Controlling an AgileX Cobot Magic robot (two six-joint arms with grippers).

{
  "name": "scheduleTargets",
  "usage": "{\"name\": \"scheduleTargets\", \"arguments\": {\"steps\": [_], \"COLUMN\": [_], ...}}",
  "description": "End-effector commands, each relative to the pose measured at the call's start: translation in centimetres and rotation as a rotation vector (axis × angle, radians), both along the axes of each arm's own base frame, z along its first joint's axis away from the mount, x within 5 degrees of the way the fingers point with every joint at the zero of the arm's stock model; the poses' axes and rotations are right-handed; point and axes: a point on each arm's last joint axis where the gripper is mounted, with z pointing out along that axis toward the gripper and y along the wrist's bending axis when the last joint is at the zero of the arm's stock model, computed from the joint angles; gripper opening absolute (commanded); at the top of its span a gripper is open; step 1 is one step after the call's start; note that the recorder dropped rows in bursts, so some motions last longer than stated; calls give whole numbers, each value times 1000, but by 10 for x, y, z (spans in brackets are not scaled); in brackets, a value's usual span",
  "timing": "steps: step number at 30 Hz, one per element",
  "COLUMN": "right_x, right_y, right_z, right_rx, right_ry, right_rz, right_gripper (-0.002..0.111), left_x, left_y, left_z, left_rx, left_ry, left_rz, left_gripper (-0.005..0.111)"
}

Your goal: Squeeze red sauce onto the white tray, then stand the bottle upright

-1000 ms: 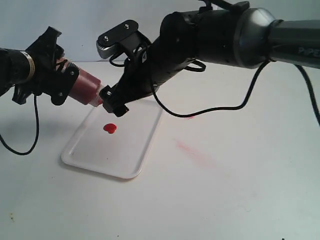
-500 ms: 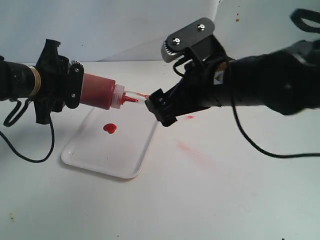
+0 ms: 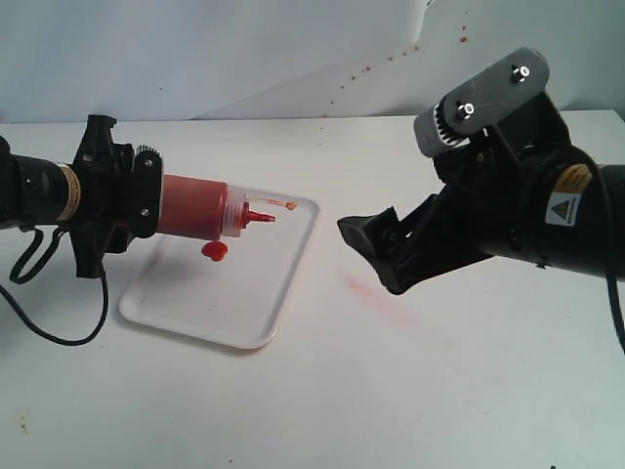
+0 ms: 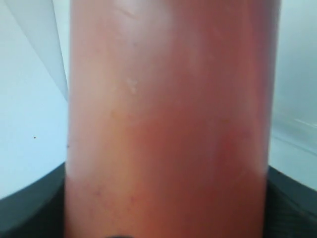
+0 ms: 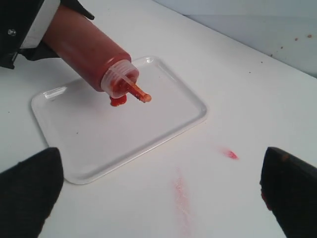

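Bottle point(image 3: 195, 207) horizontal, nozzle point(image 3: 259, 216) toward right hand point(image 3: 369, 256)

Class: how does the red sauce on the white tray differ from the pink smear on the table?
The red sauce is a thick round blob; the smear is faint, streaky. The red sauce sits in the white tray; the smear on the table. Both are reddish.

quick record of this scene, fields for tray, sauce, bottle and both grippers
white tray: flat on the table
red sauce: one small blob on the tray
bottle: held roughly level above the tray, not upright
left gripper: shut on the bottle
right gripper: open, empty, clear of the tray
smears: faint red, on the table beside the tray
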Motion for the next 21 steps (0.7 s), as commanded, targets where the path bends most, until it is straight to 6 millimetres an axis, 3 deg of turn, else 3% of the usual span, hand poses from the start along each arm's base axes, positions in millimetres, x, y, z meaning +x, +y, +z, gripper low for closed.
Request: {"name": "scheduleTargets", "arguments": {"steps": [1,7,15,18,21], "right_x": [2,4,7,6,3], "right_y": [-1,0,1,1,-1], "right_z": [-6,-4,1,0,-9], "right_rx": [-25,-4,31,24,26], "right_ry": [10,-21,-75,-65,-58], "right_rz": [0,-3,-9,-8,-14], "right_gripper": [105,105,104,98,82], "left_x": [0,0,-12,-22,-33], "left_y": [-3,-5,-20,-24,-27], "left_z": [7,7,6,12,22], "left_rx": [-57,-103,-399,-513,-615], "left_ry": [-12,-11,29,24,2], "left_rz": [25,40,47,41,29], "left_gripper": [0,0,0,0,0]}}
